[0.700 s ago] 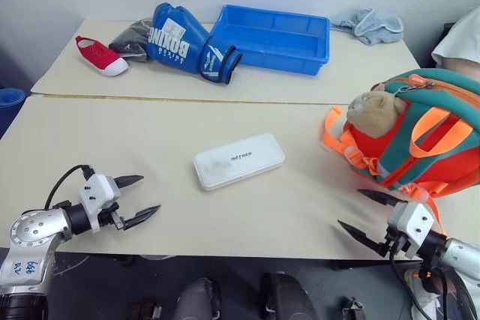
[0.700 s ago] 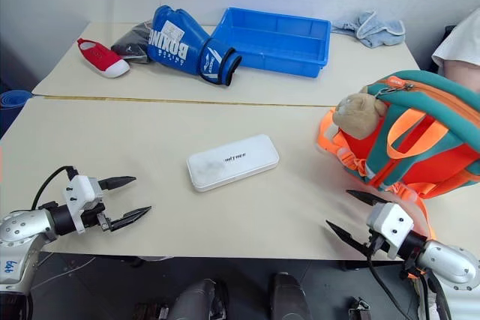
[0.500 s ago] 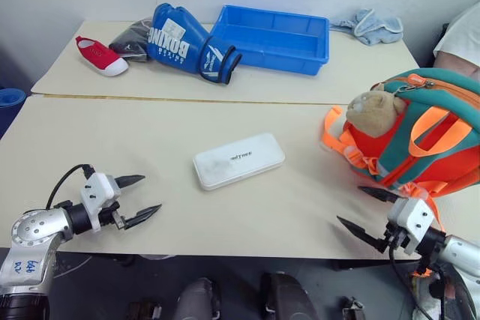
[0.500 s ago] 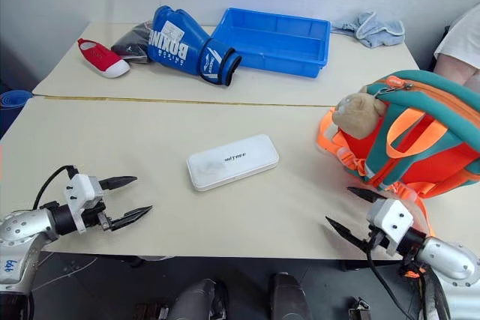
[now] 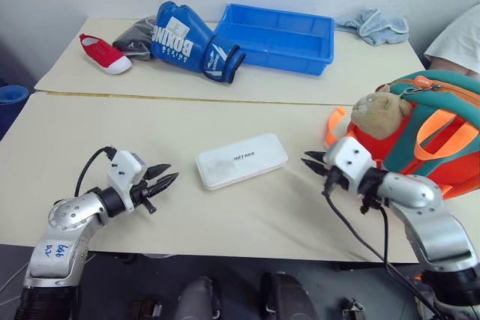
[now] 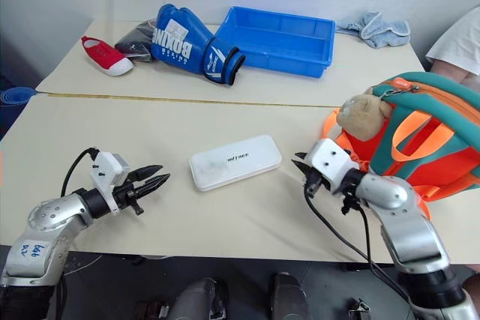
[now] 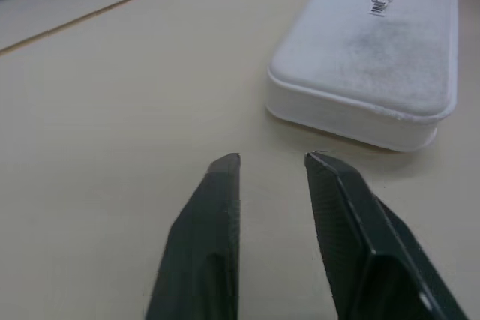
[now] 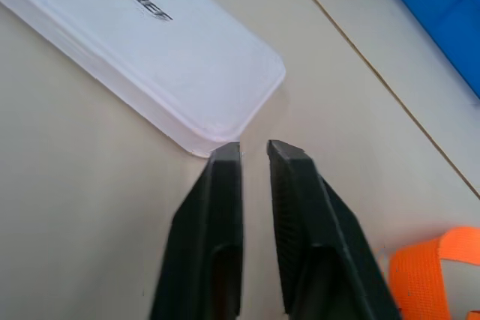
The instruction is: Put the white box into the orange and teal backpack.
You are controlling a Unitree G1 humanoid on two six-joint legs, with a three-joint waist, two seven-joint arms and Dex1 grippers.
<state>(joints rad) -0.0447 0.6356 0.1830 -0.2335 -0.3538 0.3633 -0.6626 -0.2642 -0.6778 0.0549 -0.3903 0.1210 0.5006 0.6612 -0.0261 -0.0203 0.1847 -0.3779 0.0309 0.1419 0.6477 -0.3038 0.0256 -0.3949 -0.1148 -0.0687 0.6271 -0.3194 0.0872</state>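
The white box (image 5: pixel 241 160) lies flat in the middle of the near table, lettering up. My left gripper (image 5: pixel 169 176) hovers low just left of it, pointing at its left end; its fingers stand a narrow gap apart with nothing between them (image 7: pixel 271 159). From the other side, my right gripper (image 5: pixel 311 162) points at the box's right end, nearly shut and empty, tips just short of the corner (image 8: pixel 253 148). The orange and teal backpack (image 5: pixel 442 133) stands at the right edge behind the right arm, a tan plush toy (image 5: pixel 382 114) on its front.
On the far table sit a blue tray (image 5: pixel 274 35), a blue boxing glove (image 5: pixel 187 39), a red shoe (image 5: pixel 103 54), a dark bundle (image 5: pixel 135 35) and a grey cloth (image 5: pixel 382 26). A person's sleeve (image 5: pixel 461 39) shows at the far right. An orange strap (image 8: pixel 442 260) lies near my right gripper.
Both arms have swung inward from the table's front edge to either end of the white box. The right gripper has gone from wide open to nearly shut, and the left has narrowed.
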